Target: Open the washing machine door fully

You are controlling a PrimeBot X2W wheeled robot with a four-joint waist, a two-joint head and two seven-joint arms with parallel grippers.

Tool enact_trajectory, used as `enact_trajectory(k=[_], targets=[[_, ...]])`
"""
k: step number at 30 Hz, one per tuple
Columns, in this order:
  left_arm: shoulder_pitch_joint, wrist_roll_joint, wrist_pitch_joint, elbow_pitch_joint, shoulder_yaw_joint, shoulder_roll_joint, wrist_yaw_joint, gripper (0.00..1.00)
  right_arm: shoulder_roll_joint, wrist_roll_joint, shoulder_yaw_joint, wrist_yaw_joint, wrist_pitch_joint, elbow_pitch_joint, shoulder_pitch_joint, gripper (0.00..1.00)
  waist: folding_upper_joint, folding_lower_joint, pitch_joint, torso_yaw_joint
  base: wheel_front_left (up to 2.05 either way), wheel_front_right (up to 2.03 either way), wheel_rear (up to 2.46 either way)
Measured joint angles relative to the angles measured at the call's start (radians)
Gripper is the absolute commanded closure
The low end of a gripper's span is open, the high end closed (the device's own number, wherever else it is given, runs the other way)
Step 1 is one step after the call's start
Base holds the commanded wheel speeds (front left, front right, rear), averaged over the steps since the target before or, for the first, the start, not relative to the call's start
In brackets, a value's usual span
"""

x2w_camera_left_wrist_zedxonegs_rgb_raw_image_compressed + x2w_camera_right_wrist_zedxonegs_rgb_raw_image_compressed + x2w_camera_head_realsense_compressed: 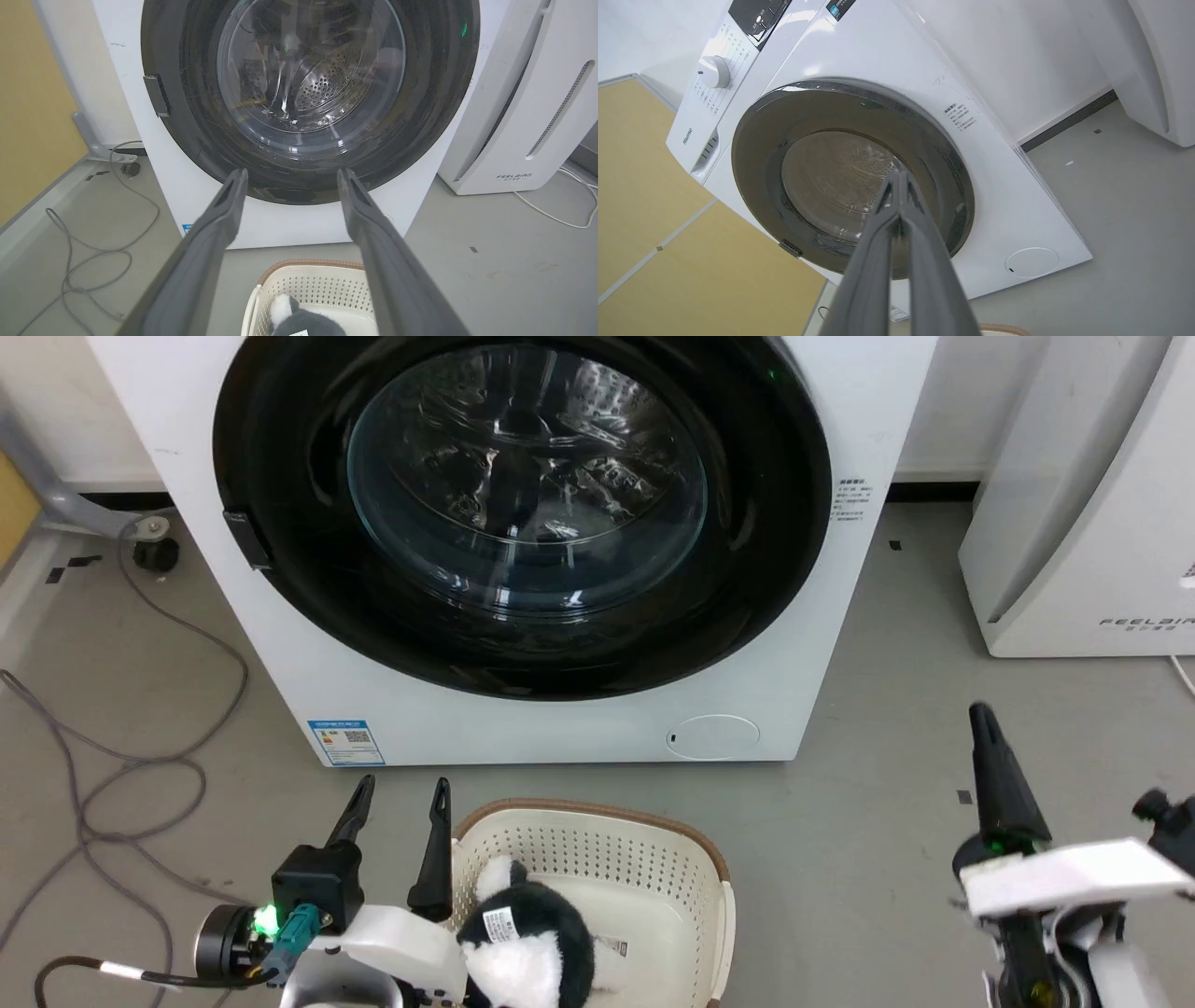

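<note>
One white washing machine [560, 733], its one round black door [523, 513] closed flush on the front.
Two grippers: left gripper [403, 786] fingers apart, right gripper [985, 728] fingers together. Right wrist view adds "Hisense" and one dial [713, 71]; head view reads "FEELBAIR" on one other appliance [1074, 523], one blue label [346, 741] at the machine's lower left corner.

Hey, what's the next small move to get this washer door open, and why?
Probably raise the open left gripper toward the small dark tab on the left rim of the large round glossy black door. The door sits shut against the white washing machine, and that gripper is nearest.
</note>
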Motion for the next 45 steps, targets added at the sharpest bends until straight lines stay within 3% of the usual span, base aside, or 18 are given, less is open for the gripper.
enact_trajectory(k=[11, 26, 36, 45], targets=[[-0.029, -0.015, -0.022, -0.002, -0.014, 0.01, 0.001, 0.0, -0.01, 0.186, -0.031, 0.0, -0.021, 0.167, -0.219, 1.0, 0.0, 0.0, 0.044, -0.007, 0.0, 0.0, 0.0], [-0.088, -0.035, -0.049, -0.011, -0.041, 0.028, 0.001, 0.0, -0.117, 0.384, 0.026, 0.0, -0.025, 0.505, -0.642, 1.0, 0.0, 0.0001, 0.125, -0.004, 0.0, 0.0, 0.0], [-0.118, -0.046, -0.069, -0.019, -0.061, 0.045, 0.002, 0.0, -0.171, 0.475, 0.153, 0.0, 0.113, 0.708, -0.908, 1.0, 0.0, 0.0001, 0.18, 0.0, 0.0, 0.0, 0.0], [-0.144, -0.071, -0.087, -0.02, -0.075, 0.057, 0.004, 0.0, -0.192, 0.524, 0.291, 0.0, 0.313, 0.834, -1.114, 1.0, 0.0, 0.0001, 0.227, -0.003, 0.0, 0.0, 0.0]])
